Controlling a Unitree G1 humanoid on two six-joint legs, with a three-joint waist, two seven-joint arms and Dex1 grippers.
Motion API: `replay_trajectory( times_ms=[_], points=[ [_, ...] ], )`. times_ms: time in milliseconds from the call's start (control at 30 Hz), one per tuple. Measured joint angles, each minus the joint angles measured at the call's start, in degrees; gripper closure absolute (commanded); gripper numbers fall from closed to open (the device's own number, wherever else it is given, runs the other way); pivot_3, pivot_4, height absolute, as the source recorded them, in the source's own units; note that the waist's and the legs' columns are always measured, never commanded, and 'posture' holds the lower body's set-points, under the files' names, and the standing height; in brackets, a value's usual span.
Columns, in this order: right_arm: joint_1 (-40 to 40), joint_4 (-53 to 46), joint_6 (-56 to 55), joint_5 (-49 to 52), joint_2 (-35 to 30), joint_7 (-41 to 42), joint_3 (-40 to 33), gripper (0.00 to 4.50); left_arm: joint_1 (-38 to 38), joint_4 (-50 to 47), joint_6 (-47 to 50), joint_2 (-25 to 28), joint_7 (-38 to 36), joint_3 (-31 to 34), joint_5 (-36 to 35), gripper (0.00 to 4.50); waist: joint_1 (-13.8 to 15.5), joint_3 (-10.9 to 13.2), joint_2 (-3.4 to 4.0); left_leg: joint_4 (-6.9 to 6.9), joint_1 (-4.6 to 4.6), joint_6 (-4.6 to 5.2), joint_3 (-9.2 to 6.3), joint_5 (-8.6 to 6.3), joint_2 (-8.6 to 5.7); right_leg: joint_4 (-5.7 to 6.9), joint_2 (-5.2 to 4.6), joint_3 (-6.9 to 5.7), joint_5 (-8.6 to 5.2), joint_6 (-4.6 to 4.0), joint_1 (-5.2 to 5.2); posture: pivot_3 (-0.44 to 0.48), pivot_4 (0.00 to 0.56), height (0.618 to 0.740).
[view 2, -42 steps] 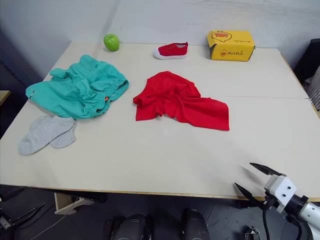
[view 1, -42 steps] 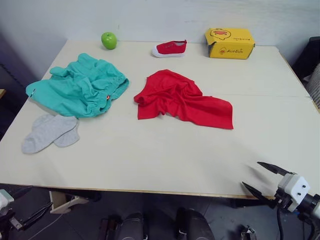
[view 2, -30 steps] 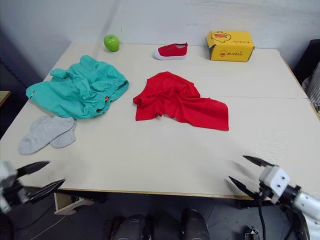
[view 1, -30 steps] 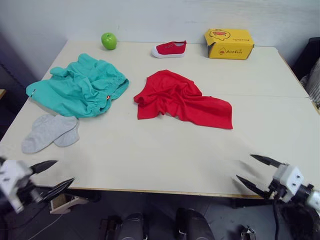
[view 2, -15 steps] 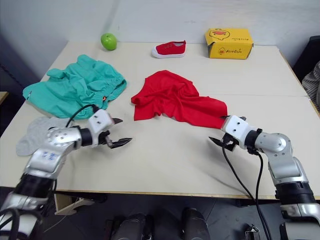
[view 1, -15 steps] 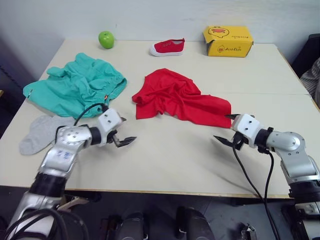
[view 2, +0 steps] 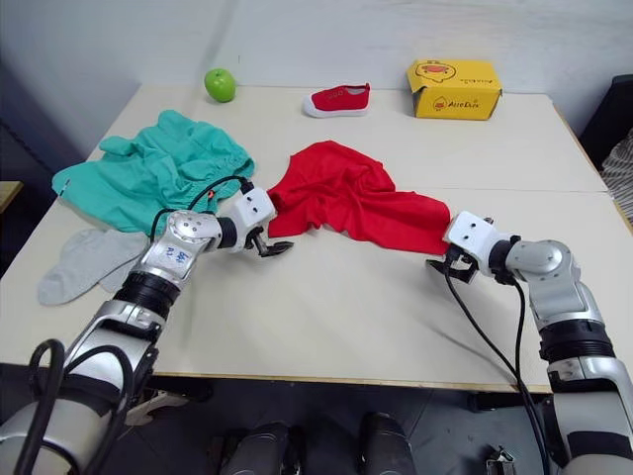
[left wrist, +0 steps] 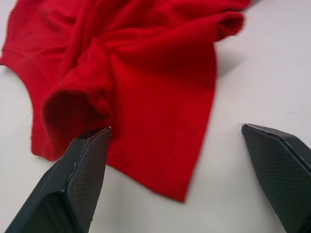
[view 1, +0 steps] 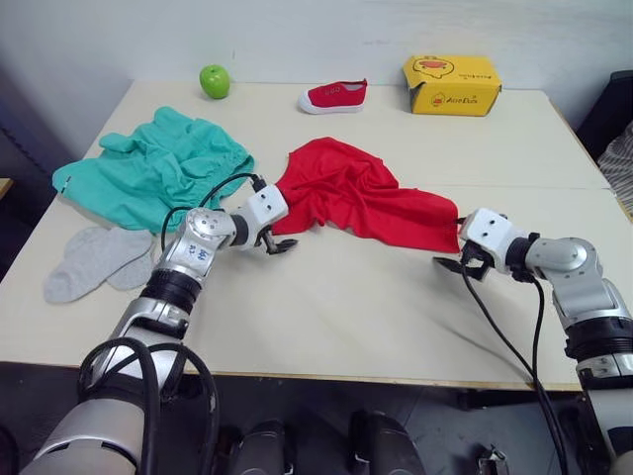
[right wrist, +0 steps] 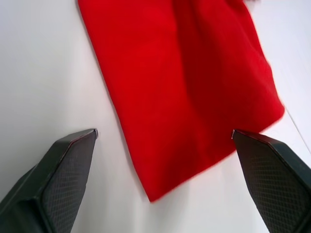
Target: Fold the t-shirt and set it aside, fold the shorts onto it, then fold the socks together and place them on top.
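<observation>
Socks lie at the near-left of the table, one overlapping the other, untouched and well apart from both grippers; they belong to the last step, so their position is no concern yet. Just beyond them, the shorts sit bunched, waistband gathered toward the shirt side (also waiting their turn).

Left gripper sits low over the table at the near-left corner of the t-shirt. In the left wrist view its fingers are spread wide, straddling the shirt's loose lower edge and a rolled sleeve-like fold. No cloth is gripped between the pads yet. My read: it is lined up for a corner pinch so the shirt can be pulled flat.

The t-shirt lies crumpled at table centre, rumpled on its left half, flatter toward its near-right corner.

Right gripper is at that near-right corner, jaws wide; the right wrist view shows the pointed corner of the fabric between its fingers, not yet gripped. Opposite corners suggest a two-handed spread before folding.

Far edge: apple, small shoe, yellow box, all clear of the work.

Task is at its start.
</observation>
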Motion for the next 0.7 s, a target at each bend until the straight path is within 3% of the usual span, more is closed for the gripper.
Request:
replay_trajectory(
  times_ms=[133,267,300,367,500,700],
  points=[
    [-3.6,3.5,1.3,-2.9,1.6,-2.4,1.8,0.0,-2.9,8.3,-4.9,-1.3,2.6,-0.2,1.5,0.92,-0.2,-0.3,-0.11,0.12,0.16,0.0,-0.13,0.0,0.02,0.22,-0.03,0.14,0.0,0.0,0.0,0.0,0.15,0.74],
    [-5.0,5.6,-2.3,-5.1,1.9,-3.7,3.7,0.0,-3.8,12.3,-7.4,-1.9,4.0,-0.2,2.2,2.23,-0.8,-0.5,-0.17,0.18,0.19,0.0,-0.13,-0.01,0.04,0.3,-0.06,0.18,0.0,-0.01,0.0,0.0,0.15,0.74],
    [-5.3,6.0,-3.4,-5.6,1.9,-4.1,4.2,0.19,-3.8,12.7,-7.9,-1.9,4.4,-0.1,2.3,2.54,-1.1,-0.5,-0.17,0.17,0.19,0.0,-0.13,-0.01,0.05,0.31,-0.06,0.18,0.0,-0.01,0.0,0.0,0.15,0.74],
    [-5.6,6.8,-6.2,-6.8,1.9,-5.3,5.5,0.6,-3.7,13.7,-8.7,-1.9,4.9,0.1,2.3,3.19,-1.4,-0.5,-0.21,0.17,0.19,-0.01,-0.14,-0.01,0.05,0.33,-0.06,0.18,0.0,-0.01,0.0,0.0,0.15,0.74],
    [-5.6,8.7,-9.4,-8.3,2.4,-7.6,6.6,1.93,-2.6,14.0,-10.2,-1.8,4.9,1.2,2.3,4.47,-1.5,-0.5,-0.22,0.18,0.2,-0.01,-0.13,-0.01,0.06,0.35,-0.05,0.2,0.0,-0.01,0.0,0.0,0.15,0.74],
    [-6.7,12.2,-9.8,-8.2,3.6,-7.6,6.9,4.03,-0.9,13.5,-11.7,-1.5,4.4,3.6,2.1,4.5,-1.8,-0.5,-0.26,0.17,0.18,-0.01,-0.1,-0.01,0.09,0.35,-0.04,0.22,-0.01,-0.03,-0.04,0.0,0.15,0.74]
  ],
)
